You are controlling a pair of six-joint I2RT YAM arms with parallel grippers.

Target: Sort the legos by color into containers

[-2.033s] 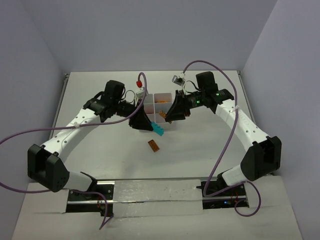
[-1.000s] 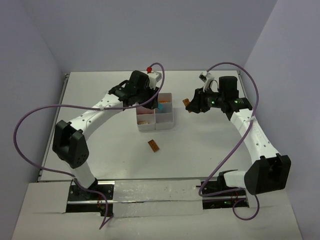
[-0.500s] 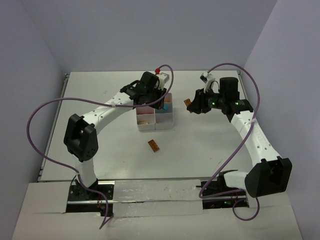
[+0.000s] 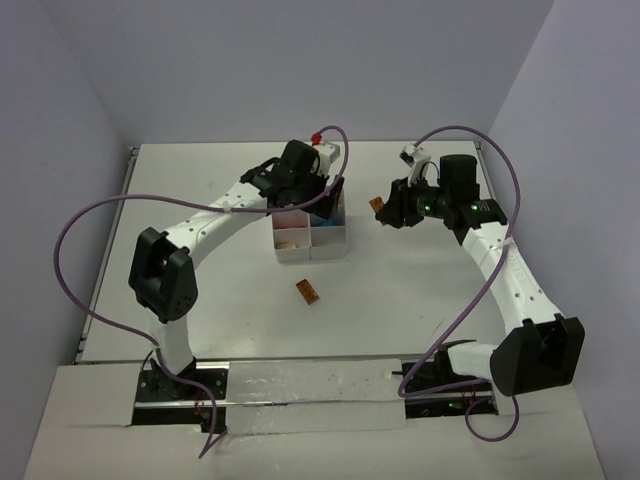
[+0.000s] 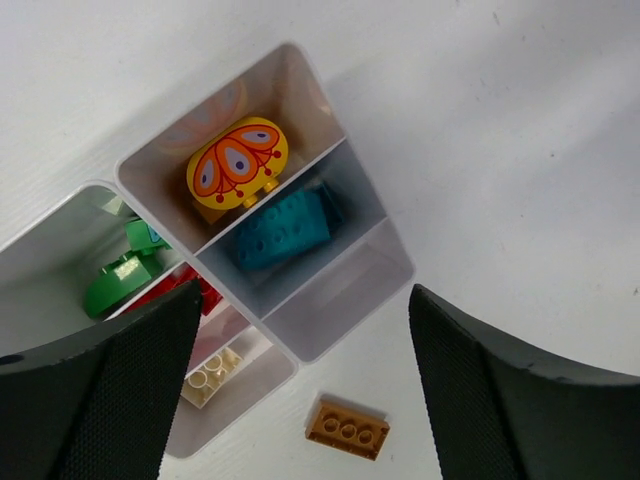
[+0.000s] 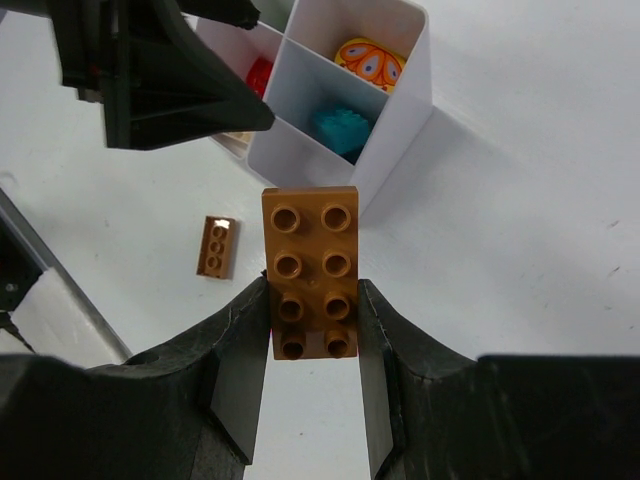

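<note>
The white tray of containers (image 4: 296, 252) stands mid-table. My left gripper (image 5: 300, 330) hangs open above it (image 5: 312, 92), with nothing between its fingers. A teal lego (image 5: 283, 228) lies in one compartment, a yellow round piece (image 5: 237, 163) in the one beside it. Green (image 5: 120, 282), red (image 5: 187, 290) and cream (image 5: 215, 372) legos sit in others. A small orange-brown lego (image 4: 307, 291) lies on the table in front of the tray. My right gripper (image 6: 312, 300) is shut on a larger orange-brown lego (image 6: 311, 270), held in the air right of the tray (image 6: 400, 110).
The left arm (image 4: 210, 215) arches over the table's left half to the tray. Purple cables (image 4: 80, 240) loop from both arms. One tray compartment (image 5: 335, 295) at the near corner holds nothing.
My left gripper has opened over the tray, and the teal lego now lies in its compartment. The right arm has moved to the right with its orange-brown lego.
</note>
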